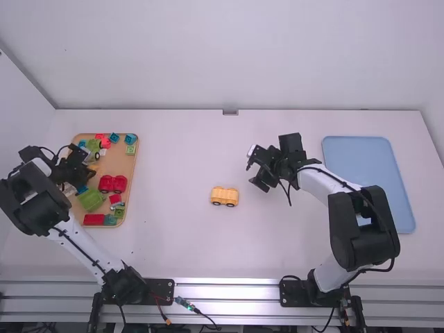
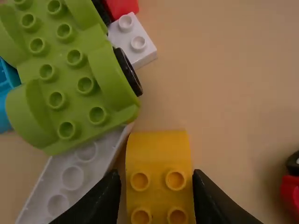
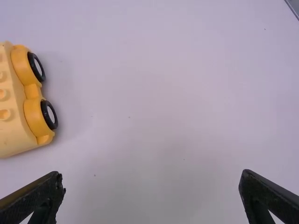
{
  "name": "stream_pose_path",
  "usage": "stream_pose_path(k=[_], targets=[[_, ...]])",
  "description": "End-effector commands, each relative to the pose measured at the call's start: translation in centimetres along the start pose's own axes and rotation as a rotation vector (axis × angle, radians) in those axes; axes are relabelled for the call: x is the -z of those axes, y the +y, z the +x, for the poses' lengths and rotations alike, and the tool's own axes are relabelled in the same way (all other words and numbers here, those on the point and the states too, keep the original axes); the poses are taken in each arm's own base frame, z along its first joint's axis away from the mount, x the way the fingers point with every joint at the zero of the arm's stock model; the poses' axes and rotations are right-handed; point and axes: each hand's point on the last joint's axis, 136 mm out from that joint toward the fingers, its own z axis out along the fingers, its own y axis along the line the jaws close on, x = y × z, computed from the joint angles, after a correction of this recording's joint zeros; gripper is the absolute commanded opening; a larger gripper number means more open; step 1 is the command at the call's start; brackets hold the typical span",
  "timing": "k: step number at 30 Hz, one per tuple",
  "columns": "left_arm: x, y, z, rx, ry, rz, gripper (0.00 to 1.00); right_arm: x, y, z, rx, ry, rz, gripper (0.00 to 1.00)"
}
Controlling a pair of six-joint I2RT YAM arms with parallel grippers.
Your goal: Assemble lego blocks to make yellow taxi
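Over the wooden tray, my left gripper (image 1: pixel 83 171) is low among the blocks. In the left wrist view the same gripper (image 2: pixel 155 179) is open, its fingers on either side of a yellow curved block (image 2: pixel 159 154), with a small gap along one side. The yellow car body (image 1: pixel 225 196) rests on the table between the arms; its wheels and pale-yellow studded top (image 3: pixel 11 116) show in the right wrist view. Above the table, right of that body, is my right gripper (image 1: pixel 254 168). Seen from its wrist, this gripper (image 3: pixel 152 179) is wide open and empty.
The tray (image 1: pixel 129 166) at the far left holds several other pieces, among them a green wheeled base (image 2: pixel 70 74), a white brick (image 2: pixel 133 41) and a red car (image 1: pixel 112 184). A blue tray (image 1: pixel 361 166) lies at the right, beyond the right arm.
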Motion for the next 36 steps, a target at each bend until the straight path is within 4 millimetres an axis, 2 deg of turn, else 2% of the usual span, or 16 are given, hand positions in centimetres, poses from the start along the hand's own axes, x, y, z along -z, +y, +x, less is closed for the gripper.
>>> stream_pose_path(k=[1,5,7,10,14,21,27,31,36], targets=[[-0.8,-1.4,0.5,0.028,-0.042,0.048,0.42,0.6,-0.2,-0.6,0.001,-0.018,0.010,0.99],[-0.9,-1.6,0.3,0.033,-0.061,0.053,0.36,0.6,-0.2,-0.6,0.000,-0.018,0.009,0.99],[-0.9,-1.6,0.3,0.036,-0.061,0.054,0.29,0.6,-0.2,-0.5,-0.001,-0.016,0.007,0.99],[-0.9,-1.7,0.3,0.038,-0.060,0.055,0.10,0.6,-0.2,-0.5,-0.001,-0.016,0.008,0.99],[-0.9,-1.8,0.4,0.041,-0.057,0.057,0.04,0.6,-0.2,-0.5,-0.001,-0.016,0.008,0.99],[-0.9,-1.8,0.3,0.069,-0.059,0.060,0.06,0.6,-0.2,-0.5,0.002,-0.016,0.008,0.99],[-0.5,-1.7,0.0,0.090,-0.060,0.054,0.15,0.6,-0.2,-0.5,-0.002,-0.017,0.008,0.99],[0.3,-1.7,-0.6,0.083,-0.062,0.050,0.10,0.6,-0.1,-0.6,-0.001,-0.019,0.005,0.99],[2.2,-1.7,-2.1,0.088,-0.063,0.061,0.05,0.6,0.6,-1.2,-0.002,-0.058,-0.034,0.99]])
